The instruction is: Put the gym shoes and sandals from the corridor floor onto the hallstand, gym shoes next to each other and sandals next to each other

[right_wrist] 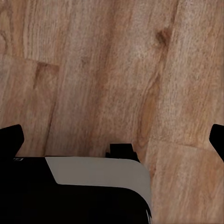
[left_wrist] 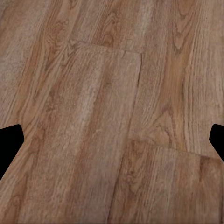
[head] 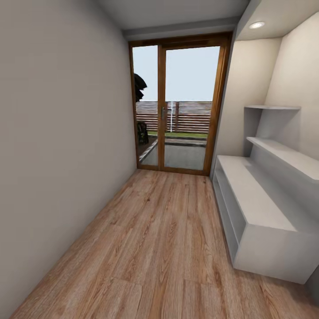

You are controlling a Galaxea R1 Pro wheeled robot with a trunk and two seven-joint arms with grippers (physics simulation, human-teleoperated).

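Observation:
The pale grey hallstand (head: 261, 195) stands along the right wall of the corridor, its bench top bare and two stepped shelves above it. The wood-plank corridor floor (head: 164, 248) stretches ahead to a glass door. The gym shoes and the sandals are out of view. In the left wrist view my left gripper (left_wrist: 112, 140) is open, its dark fingertips (left_wrist: 9, 144) wide apart at the frame's edges over bare planks. My right gripper (right_wrist: 112, 140) is likewise open over the floor, with nothing between its fingers.
A wood-framed glass door (head: 179, 106) closes the corridor's far end. A plain grey wall (head: 57, 146) runs along the left. In the right wrist view a black and white part of the robot's body (right_wrist: 84, 191) lies below the gripper.

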